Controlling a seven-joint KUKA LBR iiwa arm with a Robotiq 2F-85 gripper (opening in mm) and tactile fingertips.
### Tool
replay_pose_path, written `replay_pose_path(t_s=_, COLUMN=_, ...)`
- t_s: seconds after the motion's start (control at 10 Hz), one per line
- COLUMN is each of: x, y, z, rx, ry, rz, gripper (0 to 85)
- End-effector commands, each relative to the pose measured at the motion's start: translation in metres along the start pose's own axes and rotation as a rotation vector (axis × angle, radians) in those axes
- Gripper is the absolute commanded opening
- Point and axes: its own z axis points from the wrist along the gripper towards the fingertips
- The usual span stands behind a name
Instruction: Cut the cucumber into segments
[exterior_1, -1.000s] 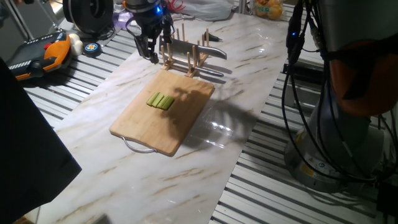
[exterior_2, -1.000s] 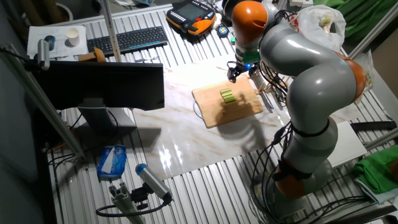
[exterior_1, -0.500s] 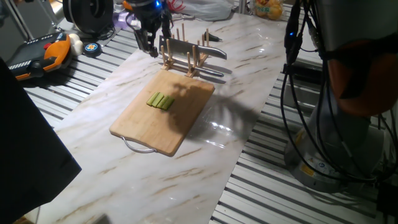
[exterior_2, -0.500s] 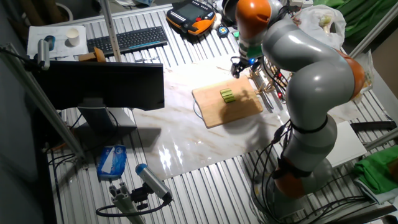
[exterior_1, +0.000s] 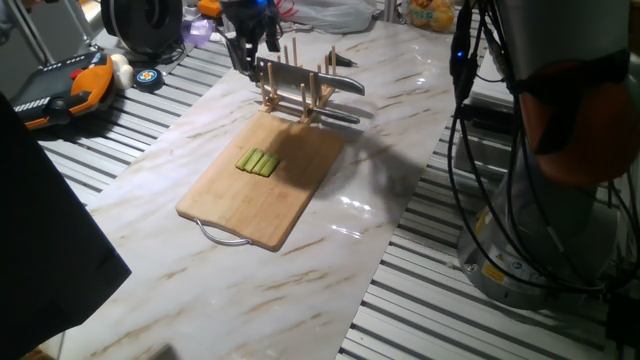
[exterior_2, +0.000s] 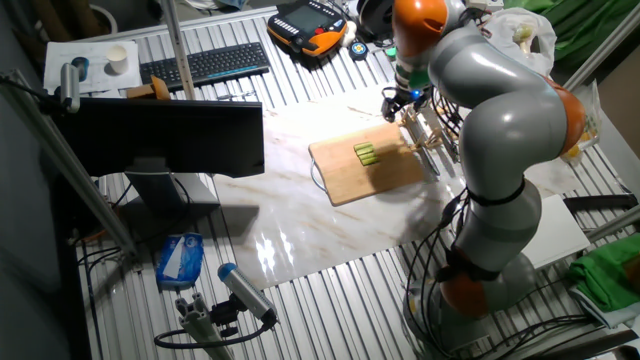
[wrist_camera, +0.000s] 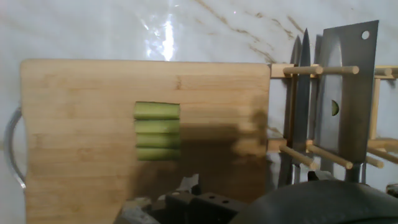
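Note:
Several light green cucumber (exterior_1: 258, 163) sticks lie side by side on the middle of the wooden cutting board (exterior_1: 240, 210). They also show in the other fixed view (exterior_2: 366, 153) and the hand view (wrist_camera: 157, 130). They are short segments. My gripper (exterior_1: 247, 50) hangs open and empty above the table's far edge, just left of the wooden knife rack (exterior_1: 295, 92), apart from the board. It also shows in the other fixed view (exterior_2: 401, 97). The rack holds a cleaver (wrist_camera: 339, 93) and one thin knife (wrist_camera: 300, 93).
An orange teach pendant (exterior_1: 70, 85), a tape roll (exterior_1: 148, 77) and a black spool (exterior_1: 145, 22) sit at the far left. The robot base and cables (exterior_1: 530, 200) stand at the right. A monitor is at the near left, and a keyboard (exterior_2: 205, 65) shows in the other fixed view.
My gripper has moved away from the board, toward the far side of the knife rack. The cucumber sticks and knives have not moved.

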Motion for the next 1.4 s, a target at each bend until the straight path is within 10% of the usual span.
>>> replay_pose_path(t_s=0.0, x=0.000, y=-0.005, z=0.007, rx=-0.001, ry=-0.002, rz=0.000, gripper=85.0)
replay_pose_path(t_s=0.8, x=0.005, y=-0.072, z=0.071, rx=0.004, ry=-0.042, rz=-0.020, gripper=85.0)
replay_pose_path(t_s=1.3, x=0.005, y=-0.104, z=0.085, rx=-0.004, ry=-0.053, rz=-0.030, gripper=85.0)
